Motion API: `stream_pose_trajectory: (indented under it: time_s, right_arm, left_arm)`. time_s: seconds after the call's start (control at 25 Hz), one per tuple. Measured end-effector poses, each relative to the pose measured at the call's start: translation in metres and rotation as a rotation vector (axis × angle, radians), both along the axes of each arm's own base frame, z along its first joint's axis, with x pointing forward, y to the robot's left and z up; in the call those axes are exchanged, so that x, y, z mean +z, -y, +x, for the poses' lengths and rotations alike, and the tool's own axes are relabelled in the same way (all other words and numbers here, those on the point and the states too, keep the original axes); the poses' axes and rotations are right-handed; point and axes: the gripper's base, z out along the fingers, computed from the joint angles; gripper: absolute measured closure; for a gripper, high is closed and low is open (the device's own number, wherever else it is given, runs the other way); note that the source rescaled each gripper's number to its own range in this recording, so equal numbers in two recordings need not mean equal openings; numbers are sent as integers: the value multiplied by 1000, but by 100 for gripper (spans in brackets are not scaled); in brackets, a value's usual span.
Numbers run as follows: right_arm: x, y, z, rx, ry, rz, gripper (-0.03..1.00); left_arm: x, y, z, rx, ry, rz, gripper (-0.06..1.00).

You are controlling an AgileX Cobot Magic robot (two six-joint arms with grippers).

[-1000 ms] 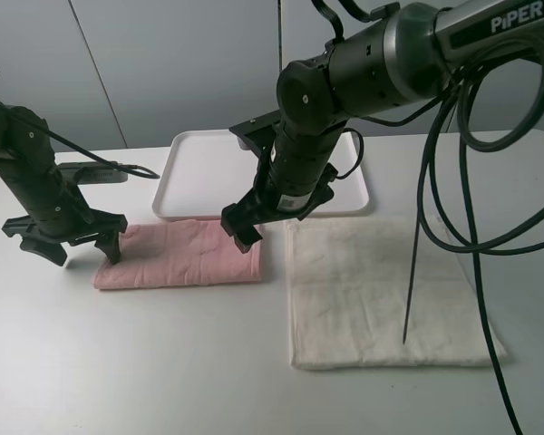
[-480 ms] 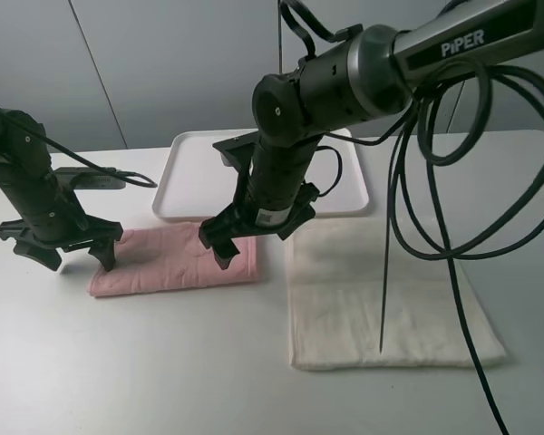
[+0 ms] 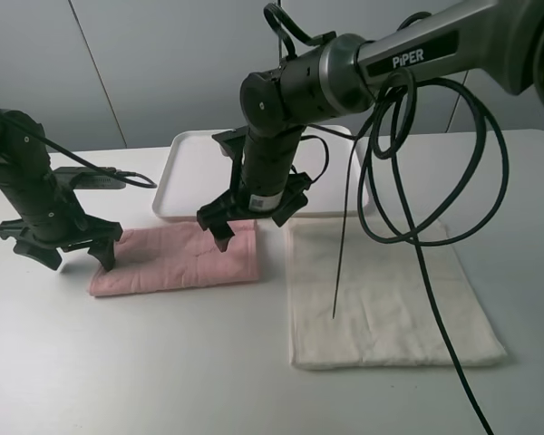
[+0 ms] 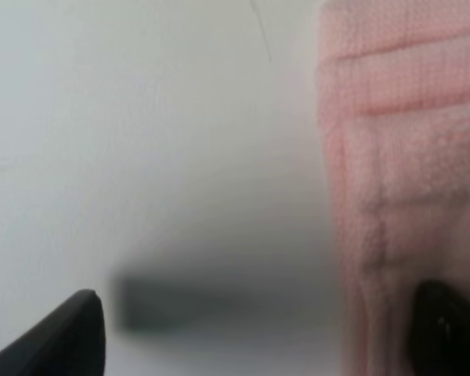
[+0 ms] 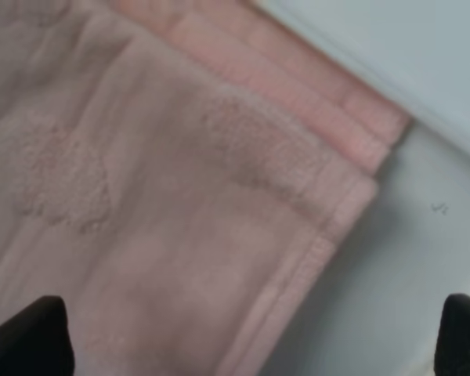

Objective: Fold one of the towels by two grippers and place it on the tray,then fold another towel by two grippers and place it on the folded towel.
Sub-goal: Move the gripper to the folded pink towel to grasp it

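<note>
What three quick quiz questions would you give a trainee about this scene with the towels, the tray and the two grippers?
1. True or false: the pink terry-cloth towel already lies on the white rectangular plastic tray.
2. Which arm's claw is above the pink towel's end nearer the flat cream-white terry-cloth towel? A: the left one. B: the right one.
3. Fill in: the left gripper, at the pink towel's other end, has its jaws ___.

Key: 1 false, it lies folded on the white table, in front of the tray. 2 B, the right gripper. 3 open.
</note>
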Motion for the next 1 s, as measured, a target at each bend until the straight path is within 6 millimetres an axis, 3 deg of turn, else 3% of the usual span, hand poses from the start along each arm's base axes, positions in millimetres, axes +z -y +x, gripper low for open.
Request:
stream_pose_trajectory:
  time_s: [0.24,0.8,1.0]
  right_arm:
    - [-21,-1,2,-3,-35,-30,8]
    - [-18,-3,4,-20,-38,-6,8]
    - [-26,-6,2,-12,-51,-18,8]
  left_arm:
    - [0,0,0,-6,3,0,-6]
    - [0,0,0,-10,4,-1,-6]
    - [0,0,0,-11,4,0,-6]
